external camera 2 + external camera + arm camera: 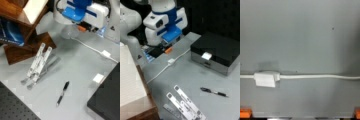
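The gripper (167, 48) is hanging over the grey table (195, 75), near the white cable (320, 77); its orange fingertips (245, 112) are standing wide apart, holding nothing.

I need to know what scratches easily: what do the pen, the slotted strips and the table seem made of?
Pen: glossy black, likely plastic. Slotted strips: pale, shiny, probably metal. Table: matte grey, material unclear. The gripper hangs near the white cable.

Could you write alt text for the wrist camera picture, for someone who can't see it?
A white cable runs straight across a grey table, with a white clip on it at the left. Orange gripper fingertips peek in at the bottom corners.
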